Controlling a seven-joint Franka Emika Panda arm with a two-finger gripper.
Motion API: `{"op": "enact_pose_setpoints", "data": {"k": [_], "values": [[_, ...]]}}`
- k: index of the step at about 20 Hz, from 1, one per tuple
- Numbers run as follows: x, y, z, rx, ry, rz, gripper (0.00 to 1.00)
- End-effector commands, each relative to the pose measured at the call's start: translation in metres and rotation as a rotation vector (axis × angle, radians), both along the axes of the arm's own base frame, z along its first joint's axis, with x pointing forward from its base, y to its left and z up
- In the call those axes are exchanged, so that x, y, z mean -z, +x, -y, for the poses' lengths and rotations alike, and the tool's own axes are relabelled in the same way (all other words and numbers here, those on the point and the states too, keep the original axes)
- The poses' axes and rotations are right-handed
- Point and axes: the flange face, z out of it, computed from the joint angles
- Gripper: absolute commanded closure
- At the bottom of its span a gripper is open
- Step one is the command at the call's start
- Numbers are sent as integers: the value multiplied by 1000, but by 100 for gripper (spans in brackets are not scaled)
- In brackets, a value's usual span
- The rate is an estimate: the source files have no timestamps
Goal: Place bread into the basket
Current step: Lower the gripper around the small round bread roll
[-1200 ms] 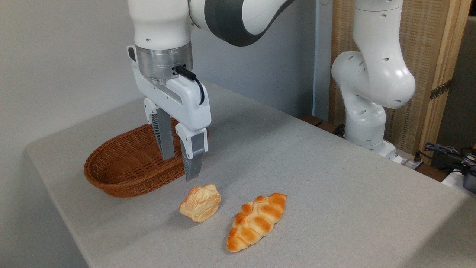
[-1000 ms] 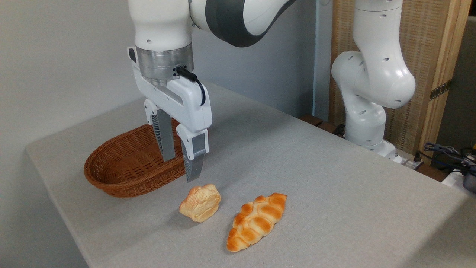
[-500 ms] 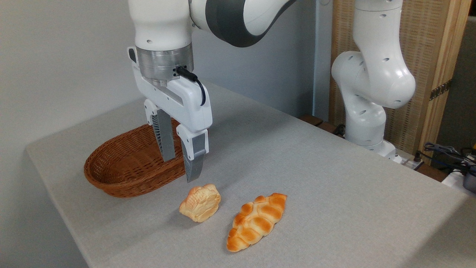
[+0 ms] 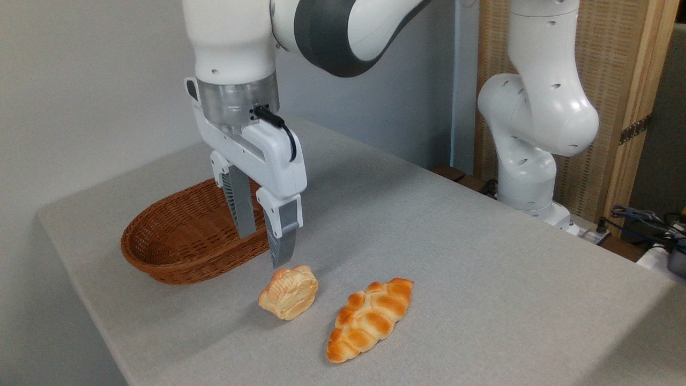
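A robot gripper (image 4: 263, 249) hung with its fingers widely parted and empty above the small bread (image 4: 288, 293), which lay on the table (image 4: 482, 279) near its front edge, just beside the wicker basket (image 4: 182, 236).

A: State the position of the tool (image 4: 263, 251).

B: It hangs above the grey cloth-covered table (image 4: 455, 257), fingers pointing down and spread apart, nothing between them. The nearer fingertip is just above the small pale golden-yellow ridged bun (image 4: 288, 293).

A: And the other items?

B: The shallow oval reddish-brown wicker basket (image 4: 182, 241) sits left of the bun, close but apart. The longer orange-brown braided loaf (image 4: 370, 319) lies to the bun's right, not touching.
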Motion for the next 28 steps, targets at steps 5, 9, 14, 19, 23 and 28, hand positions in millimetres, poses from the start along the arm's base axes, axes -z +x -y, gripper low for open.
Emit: {"op": "enact_pose_setpoints", "data": {"k": [5,9,14,19,23,28], "values": [[49,-9,0,12,2,-80,0],[67,-5,-1,8,9,-112,0],[88,1,4,10,15,-146,1],[95,3,7,14,6,-150,54],[96,3,7,44,5,-150,64],[96,3,7,44,5,-151,64]]}}
